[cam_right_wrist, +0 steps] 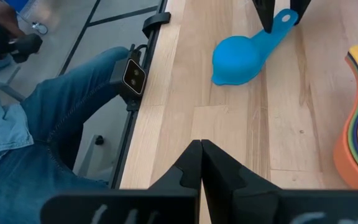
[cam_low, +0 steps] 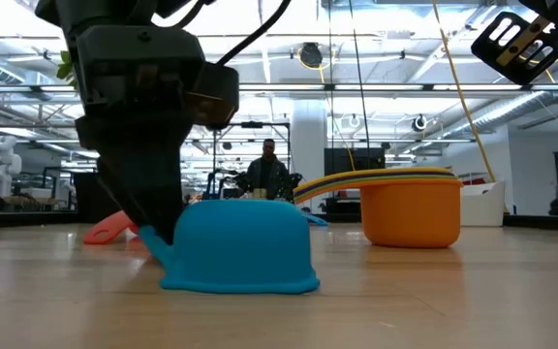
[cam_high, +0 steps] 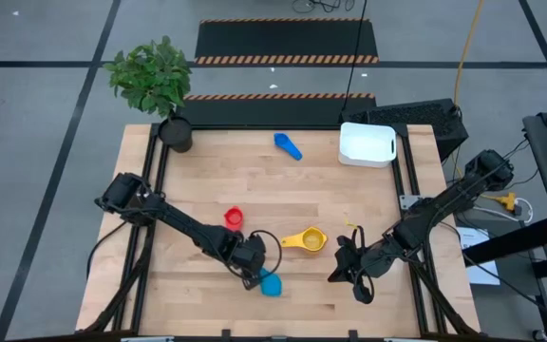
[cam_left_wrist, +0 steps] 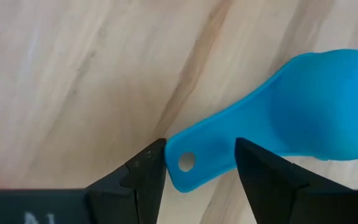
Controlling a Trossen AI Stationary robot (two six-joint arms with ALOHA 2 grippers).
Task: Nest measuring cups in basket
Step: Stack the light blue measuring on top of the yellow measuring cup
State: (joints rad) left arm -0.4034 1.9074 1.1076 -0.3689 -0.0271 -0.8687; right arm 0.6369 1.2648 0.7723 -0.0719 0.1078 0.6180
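White plastic, the basket (cam_high: 367,144) sits empty at the table's (cam_high: 198,171) far right corner, so you are at the gathering step, with no cup in it yet. Your left gripper (cam_left_wrist: 197,168) is low near the front edge, jaws narrowly parted around the handle of the upturned light blue cup (cam_high: 271,283); close, then lift. The right gripper (cam_right_wrist: 201,163) hovers near the front right edge, jaws together, empty, beside the orange-and-yellow stack (cam_high: 309,241).
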